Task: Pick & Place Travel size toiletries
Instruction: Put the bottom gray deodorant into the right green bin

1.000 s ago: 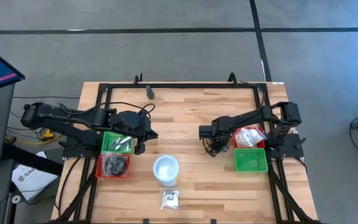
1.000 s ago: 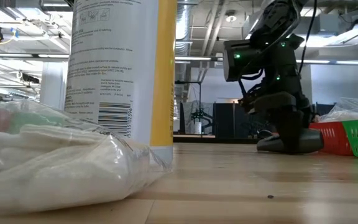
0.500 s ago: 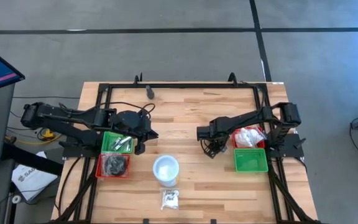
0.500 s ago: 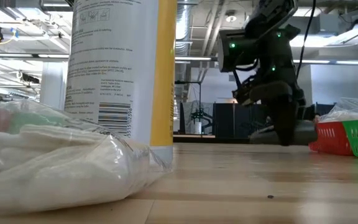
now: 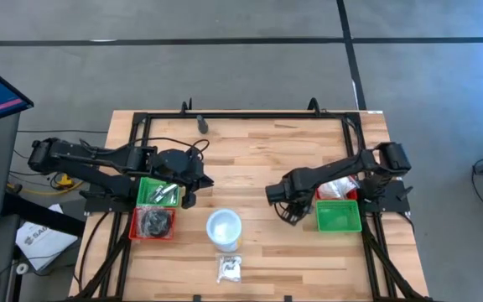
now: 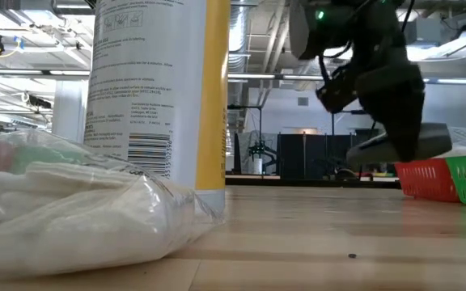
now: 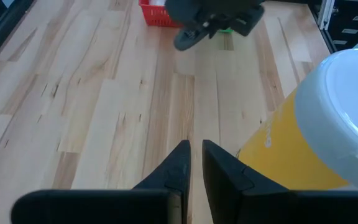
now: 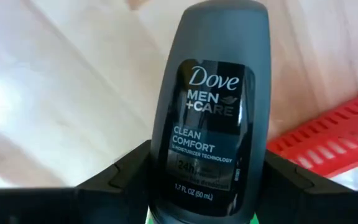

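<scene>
Since a moment ago, the right gripper (image 5: 285, 204) is swinging down-table toward six o'clock, clamped on a grey Dove Men+Care deodorant bottle (image 8: 211, 112), lifted just at nine o'clock of the green tray (image 5: 339, 216) and below the red tray (image 5: 335, 195). Left gripper (image 7: 191, 171) is waiting, fingers together, beside the white-and-yellow canister (image 5: 224, 228). Carrying well probably means keeping the bottle high enough to clear the tray rim before releasing.
</scene>
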Action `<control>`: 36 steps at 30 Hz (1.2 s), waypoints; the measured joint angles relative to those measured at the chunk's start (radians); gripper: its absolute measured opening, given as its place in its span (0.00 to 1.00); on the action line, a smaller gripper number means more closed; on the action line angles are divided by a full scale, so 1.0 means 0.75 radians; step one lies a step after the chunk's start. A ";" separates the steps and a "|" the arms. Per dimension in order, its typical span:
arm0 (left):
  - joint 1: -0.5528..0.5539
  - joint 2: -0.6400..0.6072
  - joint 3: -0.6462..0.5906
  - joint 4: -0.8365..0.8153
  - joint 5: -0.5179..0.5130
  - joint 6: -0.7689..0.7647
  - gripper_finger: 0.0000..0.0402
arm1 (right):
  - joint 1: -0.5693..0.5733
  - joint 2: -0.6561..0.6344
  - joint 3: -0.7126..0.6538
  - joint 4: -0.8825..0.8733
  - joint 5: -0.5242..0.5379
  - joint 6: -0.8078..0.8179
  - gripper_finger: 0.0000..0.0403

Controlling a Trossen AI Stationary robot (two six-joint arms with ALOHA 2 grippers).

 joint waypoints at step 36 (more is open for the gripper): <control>0.000 -0.001 0.000 0.004 0.000 0.002 0.09 | 0.487 -0.484 -0.334 -0.142 0.004 0.818 0.50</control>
